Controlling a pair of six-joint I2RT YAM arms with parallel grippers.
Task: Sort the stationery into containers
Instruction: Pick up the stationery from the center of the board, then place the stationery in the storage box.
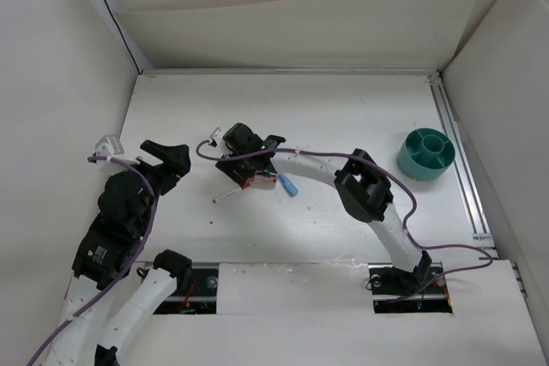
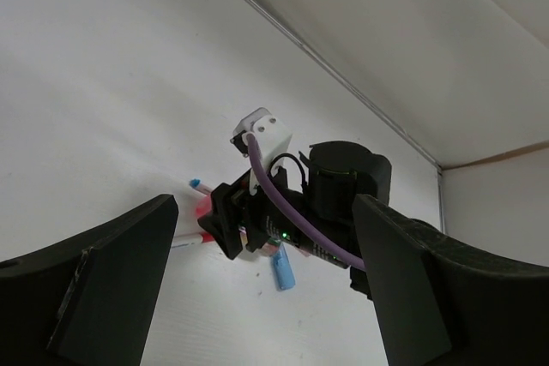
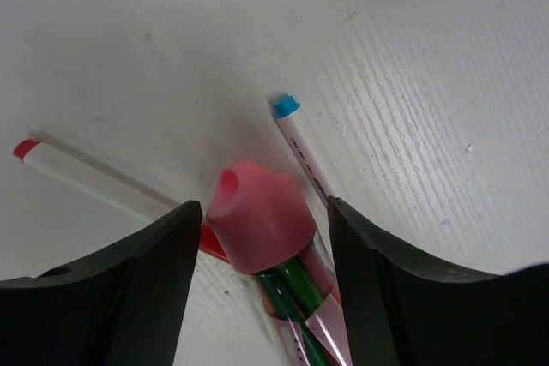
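Observation:
A pink-capped cylinder with green inside (image 3: 262, 220) lies on the white table between the open fingers of my right gripper (image 3: 263, 208), with a small gap on each side. A red-and-white pen (image 3: 94, 179) lies to its left and a thin white pen with a blue cap (image 3: 300, 147) to its right. In the top view my right gripper (image 1: 244, 176) sits low over this pile, with a light blue capsule (image 1: 288, 184) just to its right. The teal round organizer (image 1: 426, 153) stands at the far right. My left gripper (image 1: 167, 160) is open and empty, left of the pile.
White walls enclose the table on the left, back and right. A metal rail (image 1: 459, 160) runs along the right edge beside the organizer. The right arm's purple cable (image 2: 274, 199) and the capsule (image 2: 284, 271) show in the left wrist view.

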